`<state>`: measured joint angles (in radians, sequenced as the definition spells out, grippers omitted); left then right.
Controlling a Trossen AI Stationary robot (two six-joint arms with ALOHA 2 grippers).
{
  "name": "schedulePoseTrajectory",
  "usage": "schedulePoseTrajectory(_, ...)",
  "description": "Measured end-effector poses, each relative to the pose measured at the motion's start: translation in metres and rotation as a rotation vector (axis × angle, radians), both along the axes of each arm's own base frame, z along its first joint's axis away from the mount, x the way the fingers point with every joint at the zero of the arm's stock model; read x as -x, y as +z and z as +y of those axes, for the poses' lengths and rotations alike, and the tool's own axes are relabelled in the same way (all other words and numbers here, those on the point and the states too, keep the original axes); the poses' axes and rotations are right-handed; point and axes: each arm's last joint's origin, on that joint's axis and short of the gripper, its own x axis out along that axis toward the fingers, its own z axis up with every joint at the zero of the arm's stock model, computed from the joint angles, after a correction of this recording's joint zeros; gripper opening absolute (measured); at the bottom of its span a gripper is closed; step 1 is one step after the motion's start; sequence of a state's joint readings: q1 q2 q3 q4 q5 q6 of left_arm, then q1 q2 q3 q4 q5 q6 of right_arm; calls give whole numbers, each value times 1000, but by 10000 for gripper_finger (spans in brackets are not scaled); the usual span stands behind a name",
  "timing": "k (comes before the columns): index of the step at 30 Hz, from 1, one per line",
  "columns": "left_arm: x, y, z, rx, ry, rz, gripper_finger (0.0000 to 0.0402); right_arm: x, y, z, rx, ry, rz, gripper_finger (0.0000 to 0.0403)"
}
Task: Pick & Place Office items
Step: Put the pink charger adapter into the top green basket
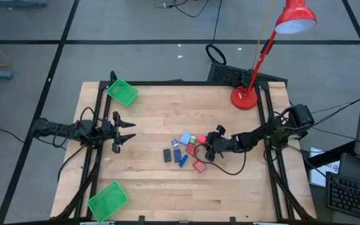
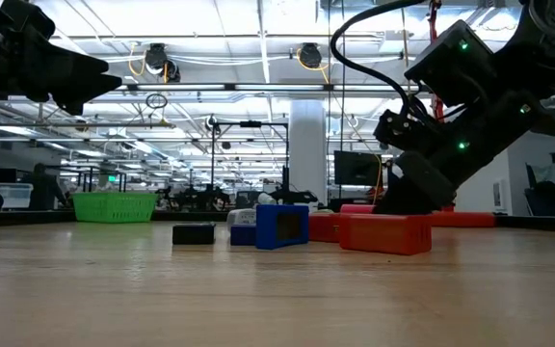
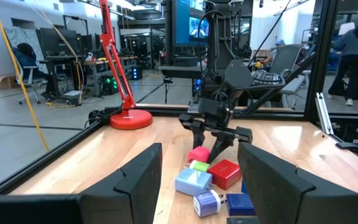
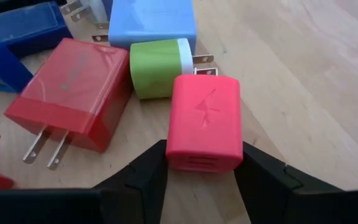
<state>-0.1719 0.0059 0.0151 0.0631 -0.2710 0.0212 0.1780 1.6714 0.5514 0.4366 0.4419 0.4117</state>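
The office items are small plug-in charger blocks lying in a cluster on the wooden table: a pink-red one, a green one, a light-blue one, a red one with prongs, blue ones and a black one. My right gripper reaches in from the table's right side and is part open around the pink-red block. My left gripper hovers open above the table's left part, well clear of the cluster. My right gripper straddles the pink-red block at the end nearest the wrist, one finger on each long side. The fingers slant down from the table's right side. The block lies flat on the table, its far end against the green block.
Green trays sit at the far-left corner and the near-left corner. A red desk lamp stands on its base at the far right. A black cable loops above the table near the right arm. Bare wood lies along the near side.
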Motion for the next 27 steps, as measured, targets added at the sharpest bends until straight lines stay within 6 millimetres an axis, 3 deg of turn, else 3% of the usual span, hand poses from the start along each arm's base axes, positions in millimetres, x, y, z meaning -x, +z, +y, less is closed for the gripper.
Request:
schedulePoseTrajectory(9, 0, 0, 0, 0, 0, 0, 214, 0, 9, 0, 16, 22, -27, 148)
schedulePoseTrajectory(27, 0, 0, 0, 0, 0, 0, 214, 26, 95, -4, 137, 129, -245, 154)
